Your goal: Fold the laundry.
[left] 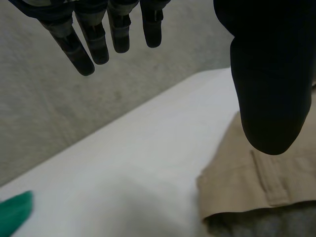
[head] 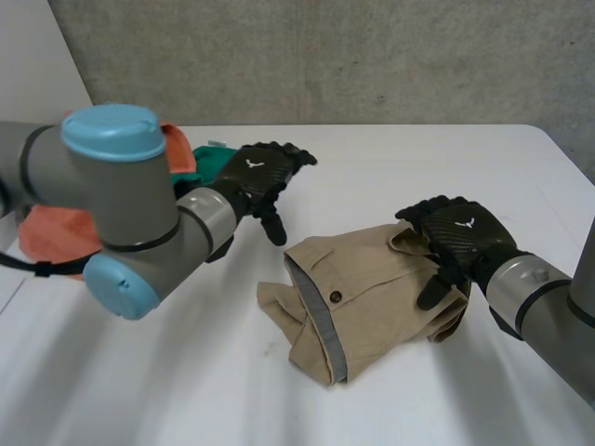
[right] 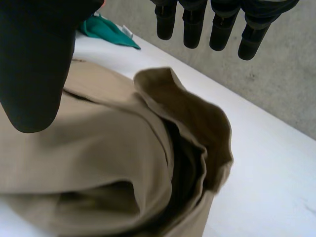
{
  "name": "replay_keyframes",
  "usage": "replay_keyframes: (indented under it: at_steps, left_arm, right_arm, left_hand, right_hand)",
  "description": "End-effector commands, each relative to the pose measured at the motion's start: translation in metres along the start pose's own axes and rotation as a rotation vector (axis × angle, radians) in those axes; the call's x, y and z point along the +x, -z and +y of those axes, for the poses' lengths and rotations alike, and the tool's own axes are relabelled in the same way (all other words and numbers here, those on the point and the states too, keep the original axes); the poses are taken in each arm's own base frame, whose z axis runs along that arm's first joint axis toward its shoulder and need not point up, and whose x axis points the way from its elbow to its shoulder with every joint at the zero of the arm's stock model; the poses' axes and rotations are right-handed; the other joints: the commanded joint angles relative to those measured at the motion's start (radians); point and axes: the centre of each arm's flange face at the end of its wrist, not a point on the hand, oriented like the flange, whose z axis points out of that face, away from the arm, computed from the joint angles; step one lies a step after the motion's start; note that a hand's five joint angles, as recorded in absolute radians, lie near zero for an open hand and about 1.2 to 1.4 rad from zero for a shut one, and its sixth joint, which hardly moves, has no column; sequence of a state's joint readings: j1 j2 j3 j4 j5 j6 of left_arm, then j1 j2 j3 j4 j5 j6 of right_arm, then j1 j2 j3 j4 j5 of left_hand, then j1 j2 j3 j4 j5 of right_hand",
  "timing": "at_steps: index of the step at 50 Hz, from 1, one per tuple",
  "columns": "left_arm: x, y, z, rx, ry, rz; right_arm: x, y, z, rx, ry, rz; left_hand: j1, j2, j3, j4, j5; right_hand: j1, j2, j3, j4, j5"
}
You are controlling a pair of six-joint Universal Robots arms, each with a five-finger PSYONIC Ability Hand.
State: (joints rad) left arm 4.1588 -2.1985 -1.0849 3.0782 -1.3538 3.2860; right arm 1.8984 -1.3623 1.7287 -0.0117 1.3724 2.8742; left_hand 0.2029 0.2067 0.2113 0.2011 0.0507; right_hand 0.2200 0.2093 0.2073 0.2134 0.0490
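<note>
Bunched khaki pants [head: 358, 302] lie on the white table [head: 418, 158], stretched roughly hand to hand, with the right hand [head: 460, 237] spread open right over one end, way closer than the left hand [head: 253, 177], also open and empty.

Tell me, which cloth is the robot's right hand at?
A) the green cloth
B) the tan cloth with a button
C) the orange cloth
B: the right hand is at one end of the crumpled tan fabric garment with a button, while the orange cloth and the green cloth lie well apart from it.
</note>
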Motion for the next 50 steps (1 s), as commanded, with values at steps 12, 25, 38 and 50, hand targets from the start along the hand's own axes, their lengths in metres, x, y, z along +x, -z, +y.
replay_keyframes:
  at_steps: [12, 25, 38, 50]
  left_arm:
    - [0.047, -0.038, 0.059, -0.262, -0.199, 0.115]
    - [0.008, -0.038, 0.0, -0.11, -0.291, -0.139]
    - [0.018, 0.015, -0.192, 0.616, -0.269, -0.141]
    - [0.134, -0.012, -0.099, 0.416, -0.241, 0.222]
  right_arm:
    - [0.024, -0.008, 0.014, -0.033, -0.003, 0.028]
    - [0.03, -0.012, 0.008, -0.004, 0.004, 0.048]
    - [0.038, -0.016, -0.008, 0.042, 0.01, 0.072]
    - [0.107, -0.025, -0.014, 0.05, -0.09, 0.3]
  left_hand:
    - [0.497, 0.493, 0.489, 0.499, 0.475]
    - [1.193, 1.19, 1.185, 1.195, 1.171]
    - [1.193, 1.19, 1.185, 1.195, 1.171]
    - [1.193, 1.19, 1.185, 1.195, 1.171]
  right_hand:
    - [-0.046, -0.035, -0.033, -0.039, -0.049]
    - [-0.046, -0.035, -0.033, -0.039, -0.049]
    - [-0.046, -0.035, -0.033, -0.039, -0.049]
    - [-0.046, -0.035, -0.033, -0.039, -0.049]
